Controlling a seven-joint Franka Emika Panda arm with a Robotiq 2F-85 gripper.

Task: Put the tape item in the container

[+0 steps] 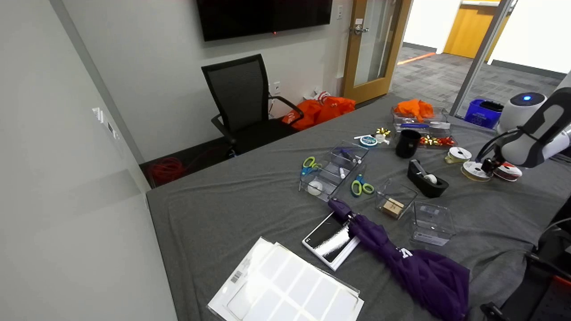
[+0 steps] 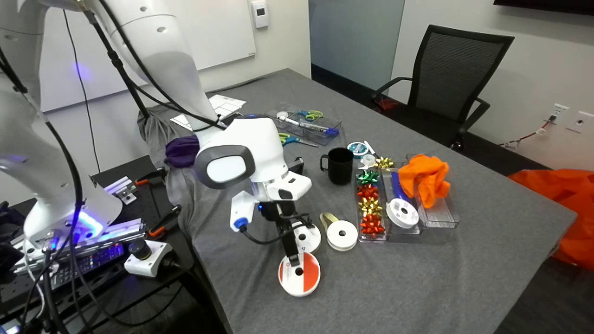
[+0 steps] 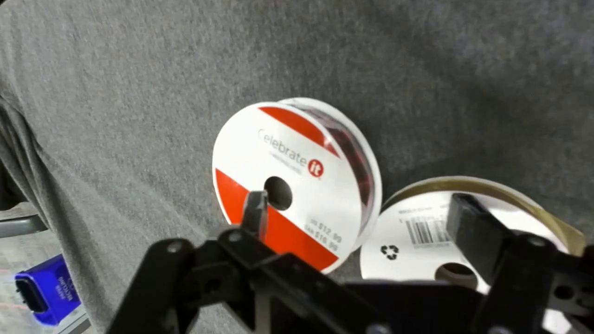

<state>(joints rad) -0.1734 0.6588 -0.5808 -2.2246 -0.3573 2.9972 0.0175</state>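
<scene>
Claw spread wide over the red-and-white tape roll

Count along: an exterior view gives you four flat spools. The red-and-white tape roll, your task's piece, lies on the desk with two white spools near it; a third white spool sits just beside a row of four bows. A fifth bow, gold, lies past the row's end. You also have two pairs of scissors, one black mug, one tape dispenser and one purple umbrella. Between dispenser and umbrella stand two small clear boxes (a brown block sits in one); which of them is your container, you cannot tell.

Now your claw: its fingers stand far apart. In the wrist view, one overlaps the red-and-white face near the centre hole, and the other overlaps a white spool just beside that roll. Whether either finger touches anything, you cannot tell from here.
</scene>
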